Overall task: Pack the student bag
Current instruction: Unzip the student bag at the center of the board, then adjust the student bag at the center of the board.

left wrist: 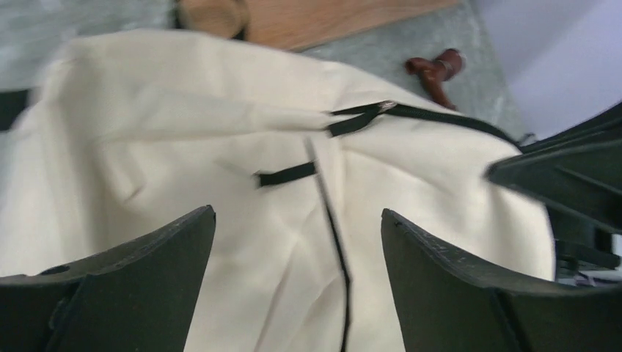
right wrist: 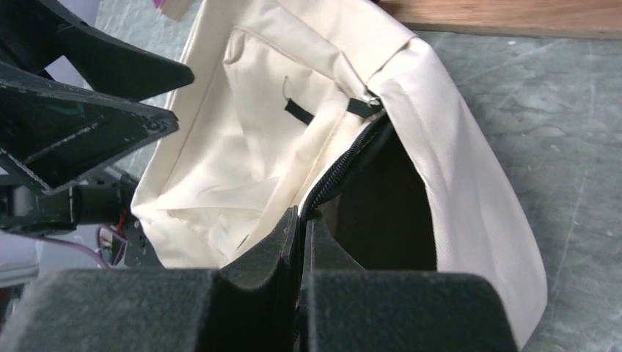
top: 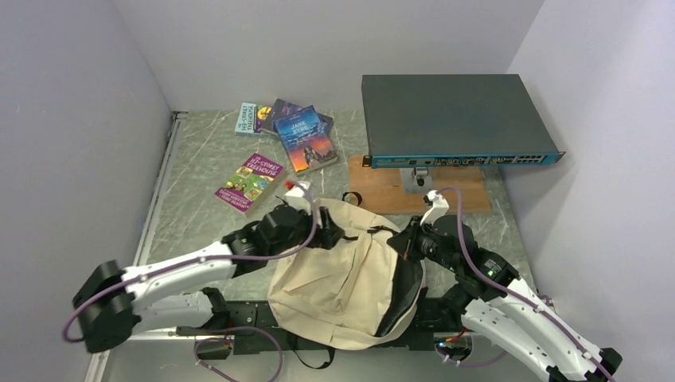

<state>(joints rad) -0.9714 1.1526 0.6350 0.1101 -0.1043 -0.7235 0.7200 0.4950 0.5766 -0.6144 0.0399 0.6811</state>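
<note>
Bag (top: 334,270): soft cream fabric, rumpled, dark zipper (right wrist: 345,165). Lies on marbled grey desk (top: 199,175), near front edge, btw. both arms. Opening gapes on right side; inside dark, contents not visible. Left end effector (left wrist: 297,214) spread wide above fabric, holds nothing. Right end effector (right wrist: 302,220) closed, pinching bag at zipper edge.

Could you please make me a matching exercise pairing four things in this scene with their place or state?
Things: 1 left gripper; 2 right gripper; 3 grey switch box; 4 student bag.
States: A unzipped along one side; B jaws shut on the bag's zipper edge; C above a wooden board; D jaws open over cream fabric.
Pairs: 1-D; 2-B; 3-C; 4-A.
</note>
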